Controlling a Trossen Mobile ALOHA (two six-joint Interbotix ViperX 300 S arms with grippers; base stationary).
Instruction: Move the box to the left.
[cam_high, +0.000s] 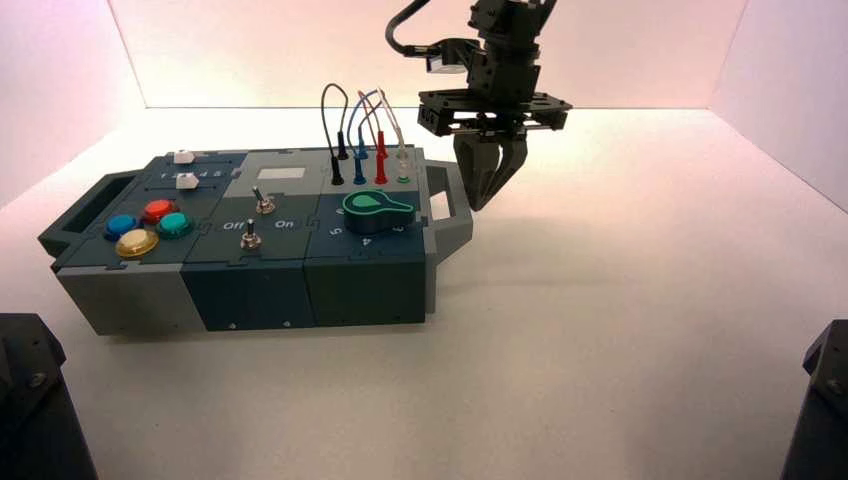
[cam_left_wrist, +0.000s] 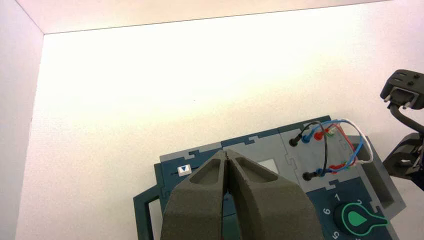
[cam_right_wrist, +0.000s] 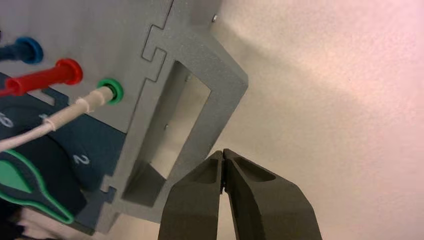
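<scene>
The box (cam_high: 250, 280) is long, dark teal and grey, and lies left of the table's middle. It bears four coloured buttons (cam_high: 147, 226), two toggle switches (cam_high: 258, 218), a green knob (cam_high: 375, 207) and plugged wires (cam_high: 360, 135). My right gripper (cam_high: 486, 203) is shut and empty, pointing down just outside the box's right end handle (cam_high: 450, 215). In the right wrist view its tips (cam_right_wrist: 223, 152) sit beside the handle's outer bar (cam_right_wrist: 220, 100); contact cannot be told. My left gripper (cam_left_wrist: 226, 152) is shut and empty, held above the box (cam_left_wrist: 300, 155) on its near side.
White walls close the table at the back and on both sides. Bare table (cam_high: 640, 300) lies right of the box and in front of it. Dark arm bases (cam_high: 30, 400) stand at both near corners. The box's left end handle (cam_high: 95, 200) lies near the left wall.
</scene>
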